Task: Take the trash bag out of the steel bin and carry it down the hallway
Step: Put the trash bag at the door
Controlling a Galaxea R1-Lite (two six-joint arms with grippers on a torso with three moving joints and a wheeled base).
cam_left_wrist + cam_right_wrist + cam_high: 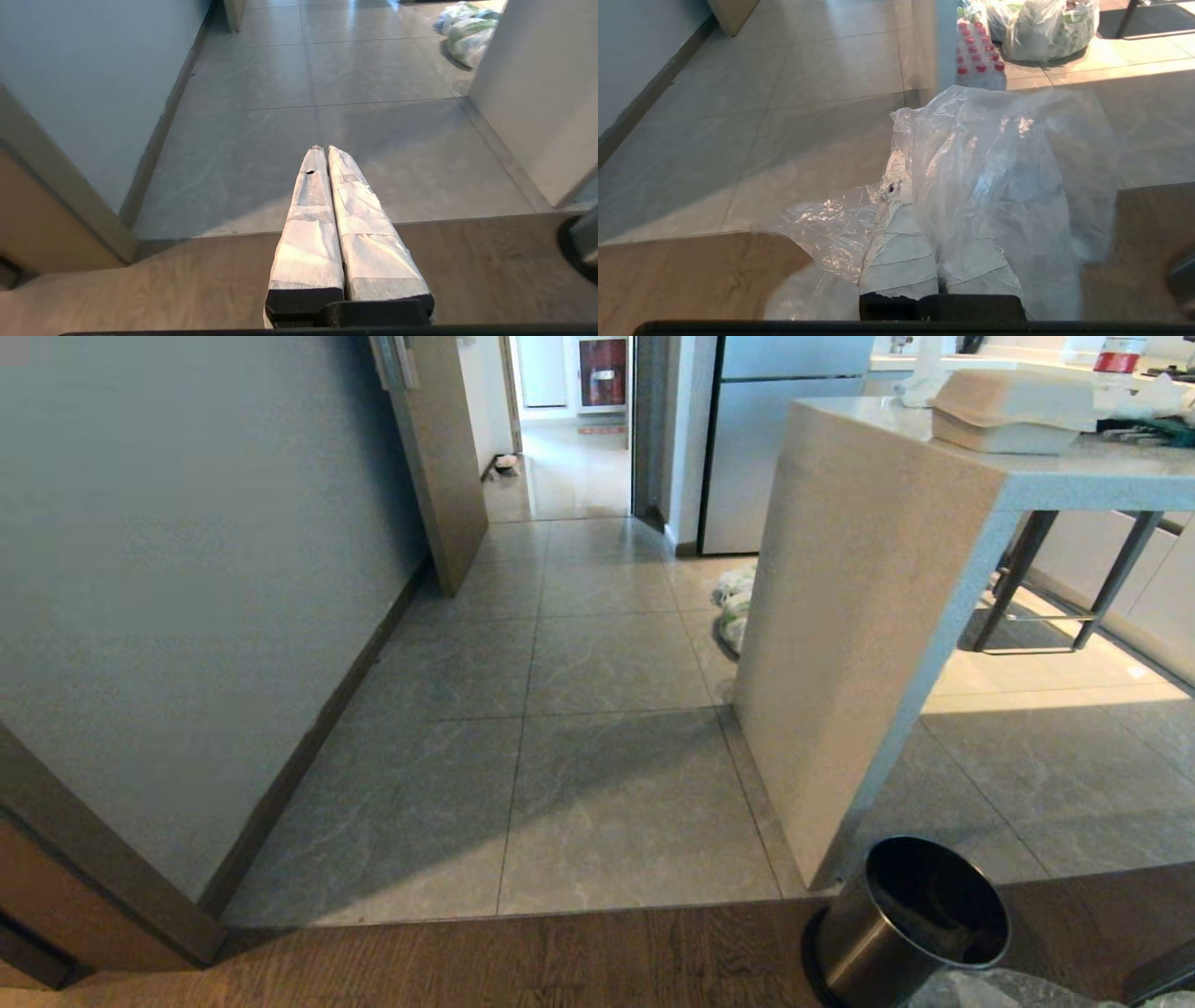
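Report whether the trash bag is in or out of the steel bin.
Out. The trash bag drapes over the shut right gripper; the steel bin shows a dark, unlined inside.

Left gripper [324, 148]: fingers [308, 224] pressed together along full length, nothing held, pointed forward and slightly down above floor. Right gripper [901, 186]: fingers [901, 252] closed, clamped on trash bag [994, 177], film draped over both. Neither arm seen in head view.
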